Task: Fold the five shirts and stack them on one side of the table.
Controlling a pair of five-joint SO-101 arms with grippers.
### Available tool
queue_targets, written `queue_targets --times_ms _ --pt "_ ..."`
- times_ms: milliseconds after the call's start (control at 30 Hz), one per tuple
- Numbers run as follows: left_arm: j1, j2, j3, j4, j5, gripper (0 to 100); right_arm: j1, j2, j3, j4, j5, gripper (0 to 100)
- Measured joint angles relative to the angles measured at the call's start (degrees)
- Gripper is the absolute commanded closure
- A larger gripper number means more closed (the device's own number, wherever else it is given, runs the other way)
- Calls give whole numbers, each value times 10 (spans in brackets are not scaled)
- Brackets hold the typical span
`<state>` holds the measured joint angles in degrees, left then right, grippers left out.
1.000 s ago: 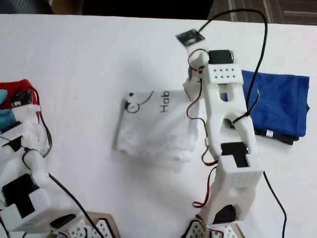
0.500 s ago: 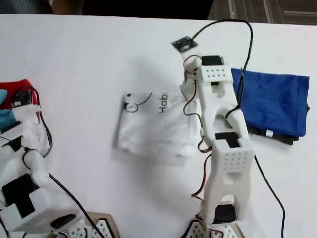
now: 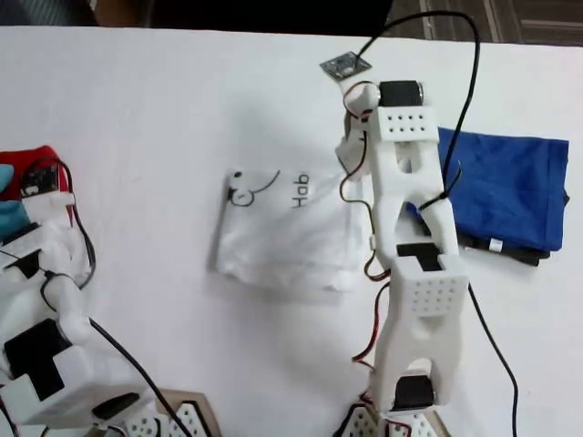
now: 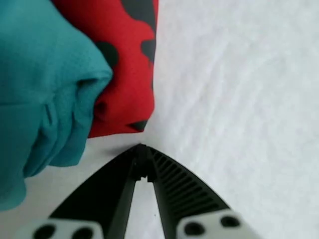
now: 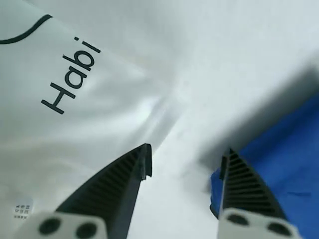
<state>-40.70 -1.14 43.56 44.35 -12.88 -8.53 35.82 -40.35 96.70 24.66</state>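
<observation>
Step in hand: white shirt looks folded; judged ready to go onto a pile.
Next move: probably pinch its edge nearest the blue shirt, lift without unfolding, and lay it on top.
White shirt: middle of the table; flat rectangle, dark print uppermost, near edge rumpled.
Right gripper: released, empty, over the bare strip between the white and blue shirts.
Left gripper: clenched on nothing, just beside the red shirt.
Piles: blue over black shirt, right edge; red and teal shirt, left edge.
</observation>
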Motion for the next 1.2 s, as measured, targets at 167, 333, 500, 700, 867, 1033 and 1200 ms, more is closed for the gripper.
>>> queue_targets --times_ms 167,333,500,700,867,1033,1200 --pt "0 0 0 0 0 973 -28 -2 56 5 -73 786" --pt "0 0 0 0 0 973 -74 -55 193 -33 -103 785" --pt "0 0 0 0 0 973 -82 -112 300 -116 -156 786" --pt "0 0 0 0 0 973 -78 -121 430 -155 -149 786" --pt "0 0 0 0 0 973 -61 -182 470 -156 -111 786" --pt "0 0 0 0 0 973 -60 -254 479 -156 -98 786" --pt "0 0 0 0 0 973 -67 -259 500 -195 -124 783"
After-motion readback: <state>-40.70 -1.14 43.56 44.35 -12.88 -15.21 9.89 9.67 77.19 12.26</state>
